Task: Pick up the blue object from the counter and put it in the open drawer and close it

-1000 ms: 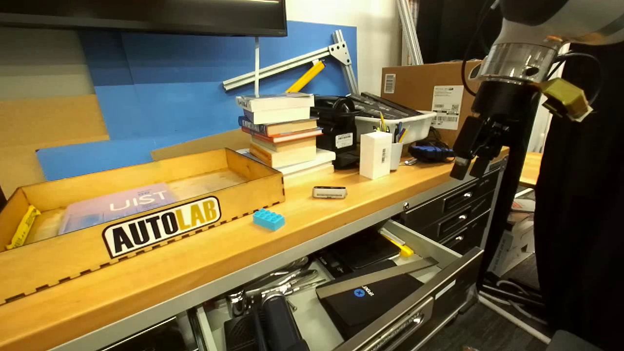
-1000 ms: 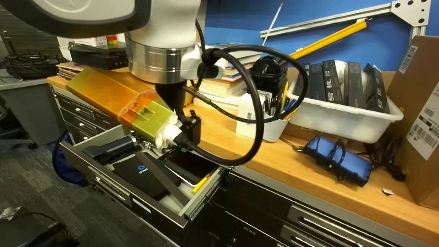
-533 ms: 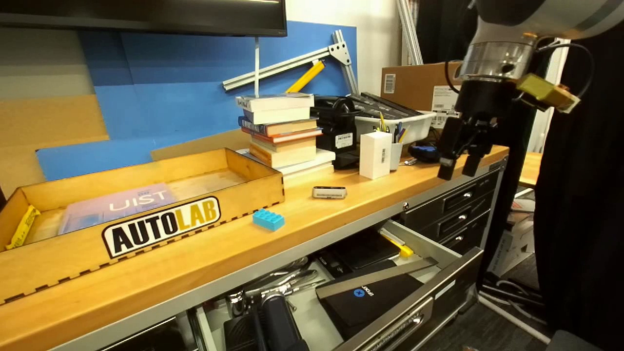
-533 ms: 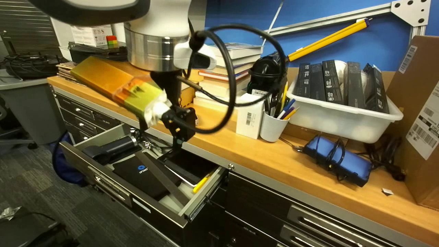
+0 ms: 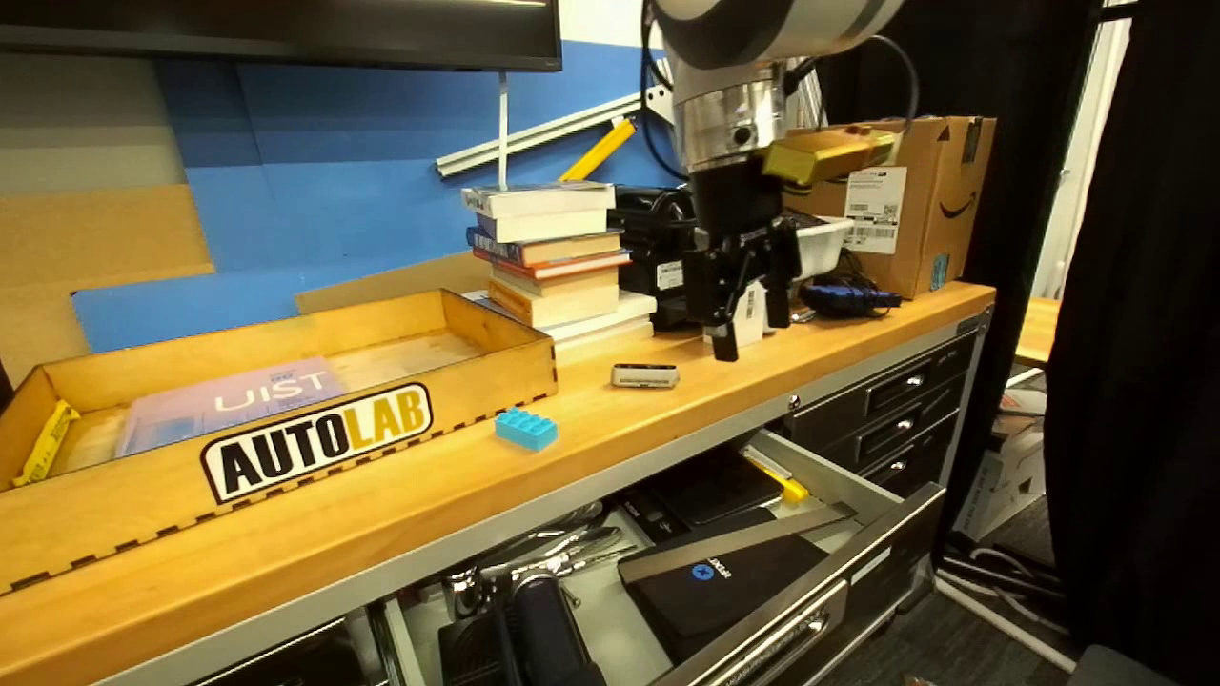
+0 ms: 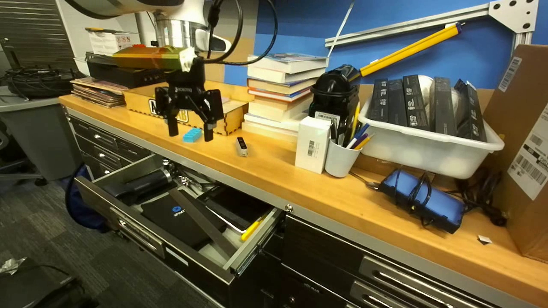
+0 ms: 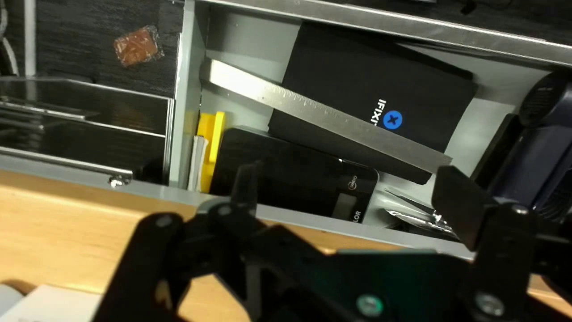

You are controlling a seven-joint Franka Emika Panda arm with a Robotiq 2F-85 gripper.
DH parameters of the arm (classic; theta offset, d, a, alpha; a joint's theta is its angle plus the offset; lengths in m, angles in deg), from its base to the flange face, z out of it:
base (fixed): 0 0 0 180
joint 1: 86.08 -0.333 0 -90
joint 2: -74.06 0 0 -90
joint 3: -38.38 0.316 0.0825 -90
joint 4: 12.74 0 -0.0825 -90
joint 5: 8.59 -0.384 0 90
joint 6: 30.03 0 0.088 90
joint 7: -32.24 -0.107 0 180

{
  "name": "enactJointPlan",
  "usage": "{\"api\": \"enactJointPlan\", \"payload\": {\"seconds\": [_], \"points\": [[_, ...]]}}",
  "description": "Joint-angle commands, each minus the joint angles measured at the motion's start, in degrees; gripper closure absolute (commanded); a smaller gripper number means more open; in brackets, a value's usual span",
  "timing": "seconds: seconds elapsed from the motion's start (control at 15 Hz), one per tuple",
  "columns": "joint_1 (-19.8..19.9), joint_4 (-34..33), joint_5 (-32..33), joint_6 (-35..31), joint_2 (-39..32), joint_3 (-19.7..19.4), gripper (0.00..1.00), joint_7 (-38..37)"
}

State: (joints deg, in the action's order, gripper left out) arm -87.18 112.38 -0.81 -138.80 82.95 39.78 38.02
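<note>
Exterior views place the pincer (image 5: 752,333) nearer the blue block (image 5: 526,431) than half a second ago; the block sits unmoved on the tabletop (image 5: 591,419), just beside the wooden tray (image 5: 491,386). Counted: one blue block, one open drawer (image 7: 250,42), one white box (image 6: 306,143) and, inside the drawer, one metal ruler (image 7: 330,119). The arm (image 5: 729,124) reaches in from above, pincer pointing down, its fingers (image 6: 173,127) spread and unclenched, well apart from the block.

All cams: drawer (image 7: 380,22) from abv.

wrist view: pincer (image 7: 347,174) blurred | ruler (image 7: 328,117) glinting | exterior views sharper
</note>
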Motion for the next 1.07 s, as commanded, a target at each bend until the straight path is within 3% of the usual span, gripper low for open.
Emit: {"api": "enactJointPlan", "payload": {"seconds": [0.0,0.67,1.0], "points": [[-1.66,-12.04,4.37,3.66,-10.99,2.15,0.00,1.16],[-6.18,-26.57,0.44,5.36,-26.24,5.79,0.00,1.74],[-8.74,-30.13,-0.56,2.78,-30.19,6.03,0.00,-6.34]]}}
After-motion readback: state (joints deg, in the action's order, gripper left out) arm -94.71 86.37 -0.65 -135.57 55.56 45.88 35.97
